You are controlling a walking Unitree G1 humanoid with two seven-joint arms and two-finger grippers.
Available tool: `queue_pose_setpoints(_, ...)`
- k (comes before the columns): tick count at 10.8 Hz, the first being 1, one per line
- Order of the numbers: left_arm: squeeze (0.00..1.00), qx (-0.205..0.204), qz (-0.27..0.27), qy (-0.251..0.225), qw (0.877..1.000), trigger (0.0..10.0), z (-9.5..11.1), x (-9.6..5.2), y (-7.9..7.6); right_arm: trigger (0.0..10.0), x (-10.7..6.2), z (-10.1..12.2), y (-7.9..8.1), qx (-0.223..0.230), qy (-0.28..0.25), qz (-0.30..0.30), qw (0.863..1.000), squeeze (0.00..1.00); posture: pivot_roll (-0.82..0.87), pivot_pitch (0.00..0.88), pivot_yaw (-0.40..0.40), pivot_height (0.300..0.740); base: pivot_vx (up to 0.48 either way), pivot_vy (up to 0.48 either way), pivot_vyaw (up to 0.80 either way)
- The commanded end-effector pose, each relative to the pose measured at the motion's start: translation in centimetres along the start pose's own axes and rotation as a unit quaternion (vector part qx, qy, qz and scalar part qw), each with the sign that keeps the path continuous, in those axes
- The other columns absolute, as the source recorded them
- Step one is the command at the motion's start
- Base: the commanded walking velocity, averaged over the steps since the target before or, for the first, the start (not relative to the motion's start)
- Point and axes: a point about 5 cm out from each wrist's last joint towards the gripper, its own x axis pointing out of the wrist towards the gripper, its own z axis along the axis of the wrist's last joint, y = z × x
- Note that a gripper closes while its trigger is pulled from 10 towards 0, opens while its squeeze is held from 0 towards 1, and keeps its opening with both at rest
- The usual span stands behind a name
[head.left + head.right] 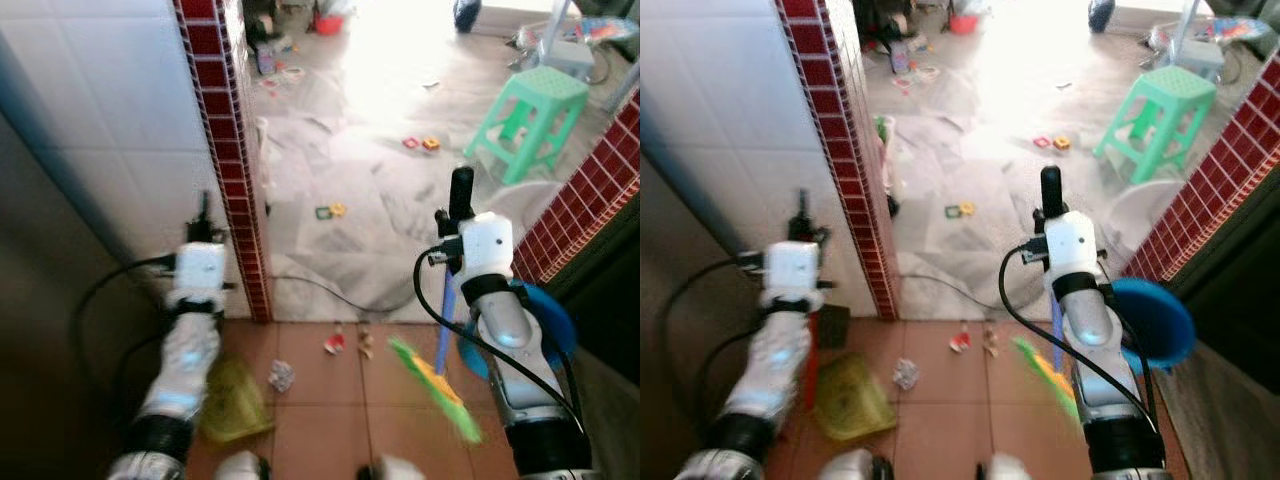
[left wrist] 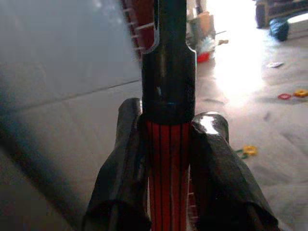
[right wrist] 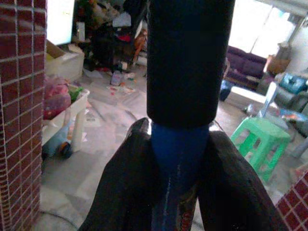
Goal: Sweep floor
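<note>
Two tools are busy here, and both are pinching a handle. The right tool (image 3: pixel 178 159) has its fingers (image 3: pixel 122 187) pressed on the blue shaft of the broom (image 1: pixel 440 385), just below the black grip; the left tool (image 2: pixel 166 159) is clamped on the red and black handle of the dustpan (image 1: pixel 232 402). The broom stands steeply, its long axis from the black grip (image 1: pixel 461 192) at the top down to the green bristles, which point toward the robot's own feet over the brown tiles and look blurred. The yellow-green dustpan lies low on the tiles beside the left arm, its handle rising almost upright. Between them I see a crumpled paper (image 1: pixel 281 376) and some small scraps (image 1: pixel 335 342) near the edge of the grey floor. I think the danger is the black cable (image 1: pixel 330 292) lying across that edge: a long stroke may catch it and drag it. A strong stroke may also throw the light scraps past the pan, or the shaft may hit the blue basin (image 1: pixel 545 330) just beside the right arm.
</note>
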Motion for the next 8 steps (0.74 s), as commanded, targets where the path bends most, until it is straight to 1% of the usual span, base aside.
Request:
queue_pose_setpoints(1,0.00,0.006,0.001,-0.036,0.999,10.0,1.4,1.3,-0.8,10.0,0.8,1.7,-0.9,-0.009,-0.028,-0.006,1.000,0.00,-0.16,0.119,0.005,0.740,0.000,0.000,0.00)
queue_pose_setpoints(2,0.00,0.003,-0.005,-0.036,0.999,10.0,1.4,1.6,-1.4,10.0,1.2,2.0,-1.3,-0.009,-0.029,-0.010,0.999,0.00,-0.16,0.124,0.005,0.740,0.000,0.000,0.00)
queue_pose_setpoints(3,0.00,-0.015,-0.023,-0.037,0.999,10.0,1.6,1.9,-2.9,10.0,2.4,2.7,-2.0,-0.005,-0.036,-0.021,0.999,0.00,-0.17,0.130,0.011,0.740,0.000,0.000,0.00)
queue_pose_setpoints(4,0.00,-0.014,-0.034,-0.021,0.999,10.0,1.3,1.9,-4.0,10.0,3.4,3.4,-2.3,-0.006,-0.046,-0.029,0.998,0.00,-0.17,0.136,0.016,0.740,0.000,0.000,0.00)
queue_pose_setpoints(5,0.00,-0.013,-0.044,-0.010,0.999,10.0,1.1,1.8,-4.7,10.0,4.2,4.1,-2.5,-0.007,-0.057,-0.040,0.998,0.00,-0.18,0.136,0.021,0.740,0.000,0.000,0.00)
queue_pose_setpoints(6,0.00,-0.013,-0.054,0.003,0.998,10.0,0.6,1.5,-5.3,10.0,5.0,4.9,-2.9,-0.018,-0.070,-0.058,0.996,0.00,-0.17,0.130,0.024,0.740,0.000,0.000,0.00)
queue_pose_setpoints(7,0.00,-0.020,-0.057,0.016,0.998,10.0,0.2,1.4,-5.5,10.0,5.5,5.1,-2.9,-0.011,-0.073,-0.070,0.995,0.00,-0.17,0.124,0.024,0.740,0.000,0.000,0.00)
queue_pose_setpoints(8,0.00,-0.042,-0.067,0.031,0.996,10.0,0.0,1.4,-5.8,10.0,6.0,5.2,-2.4,0.001,-0.074,-0.071,0.995,0.00,-0.17,0.119,0.024,0.740,0.000,0.000,0.00)
